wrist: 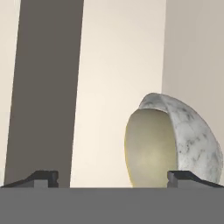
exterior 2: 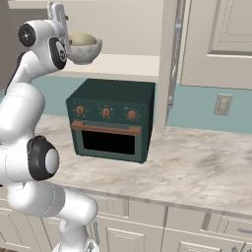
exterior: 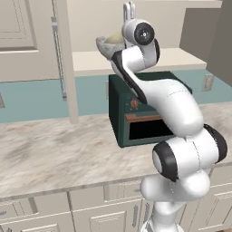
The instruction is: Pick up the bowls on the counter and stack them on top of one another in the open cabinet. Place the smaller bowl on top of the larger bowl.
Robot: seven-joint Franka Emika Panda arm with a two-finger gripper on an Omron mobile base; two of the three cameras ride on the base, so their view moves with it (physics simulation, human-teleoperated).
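As the hand view showed its two dark tips standing well apart with nothing between them, the claw (wrist: 113, 178) was spread and gripping nothing. Just ahead of it, toward the right-hand tip, the smaller bowl (wrist: 148, 146) sat nested inside the larger bowl (wrist: 194, 135); in the base views the stacked pair was up in the open cabinet (exterior 2: 123, 64), close beside the raised hand. Well below the claw stood a dark green oven (exterior 2: 110, 125) on the counter (exterior 2: 197, 167).

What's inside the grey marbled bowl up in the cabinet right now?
The smaller tan bowl sits nested inside the larger bowl, which stands on the open cabinet shelf. Anything beneath the tan bowl is covered.
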